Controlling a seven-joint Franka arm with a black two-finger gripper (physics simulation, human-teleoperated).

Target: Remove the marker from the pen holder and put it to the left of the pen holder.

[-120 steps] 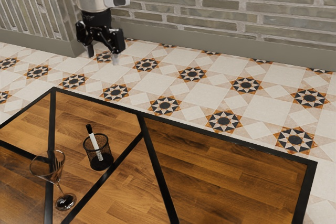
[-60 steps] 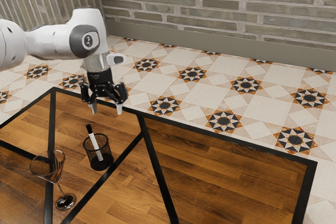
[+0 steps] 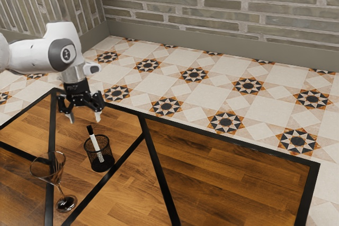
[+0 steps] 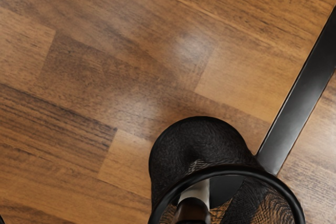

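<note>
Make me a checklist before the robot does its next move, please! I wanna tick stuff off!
1. Marker in the pen holder: ok, its dark end pokes out above the rim.
2. Pen holder standing upright: ok.
3. Fingers open: ok, spread apart.
4. Fingers around the marker: not ok, they are above it with nothing between them.
5. Glass apart from the pen holder: ok, there's a gap.
6. Whose "left" is meant for putting it down: cannot tell.
</note>
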